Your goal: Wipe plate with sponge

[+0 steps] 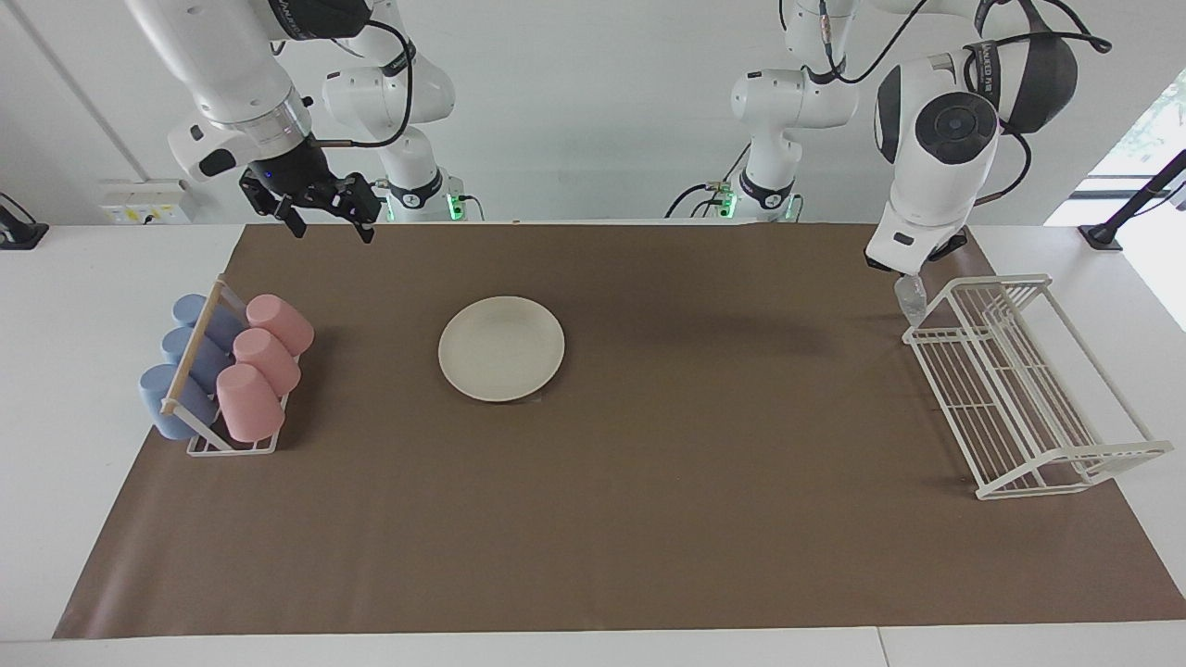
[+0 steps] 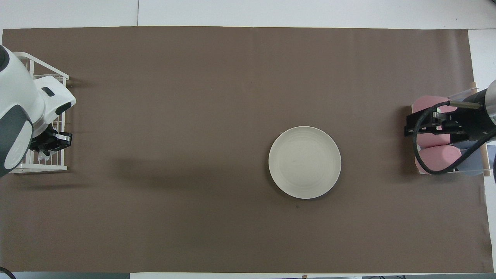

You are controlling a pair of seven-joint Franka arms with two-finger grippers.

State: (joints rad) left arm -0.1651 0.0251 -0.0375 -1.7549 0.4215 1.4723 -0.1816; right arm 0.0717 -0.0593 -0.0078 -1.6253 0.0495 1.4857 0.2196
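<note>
- Left gripper [image 1: 909, 278] hangs over the end of the white wire rack [image 1: 1019, 389] nearest the robots, at the left arm's end of the table, clamped on a small silvery-grey wrinkly mesh sponge [image 1: 911, 298].
- Sponge looks light, soft, compressible; pinch its bulk, not the fringe.
- Round cream-white plate [image 1: 501, 348] lies flat on the brown mat [image 1: 649, 519], well apart, toward the right arm's end; likely rigid and may slide when wiped.
- Right gripper [image 1: 326, 211] waits above the mat's edge near the cup rack [image 1: 227, 371], fingers spread, empty.

A plain white wall [image 1: 593, 111] rises past the white table [image 1: 83, 306], daylight at one window [image 1: 1144, 139].
</note>
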